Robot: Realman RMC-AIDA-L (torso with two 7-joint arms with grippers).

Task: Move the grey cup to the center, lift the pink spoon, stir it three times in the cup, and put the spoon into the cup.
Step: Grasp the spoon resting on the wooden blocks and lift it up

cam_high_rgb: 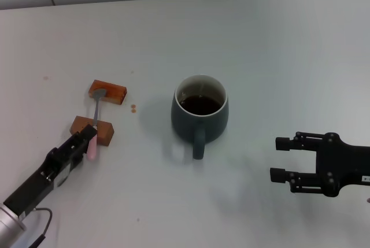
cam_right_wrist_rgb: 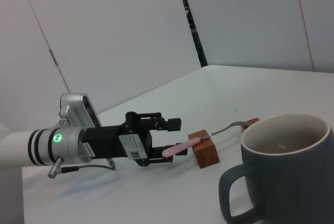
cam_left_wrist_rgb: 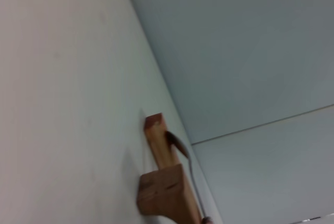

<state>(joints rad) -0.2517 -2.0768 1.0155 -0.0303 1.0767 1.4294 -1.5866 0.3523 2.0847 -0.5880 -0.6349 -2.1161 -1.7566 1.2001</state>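
Head view showed the left end effector (cam_high_rgb: 88,139) open around the pink spoon (cam_high_rgb: 95,122) at 9 o'clock from the grey cup (cam_high_rgb: 200,112); the right end effector (cam_high_rgb: 280,159) was released at 4 o'clock.

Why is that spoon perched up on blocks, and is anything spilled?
The spoon bridges two blocks, likely so the left tool can grip its handle. Small brown spots beside the cup look like drips. Nothing else seems odd.

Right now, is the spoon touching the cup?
Apart. The head view shows the pink spoon lying across two brown blocks, with bare table between it and the grey cup.
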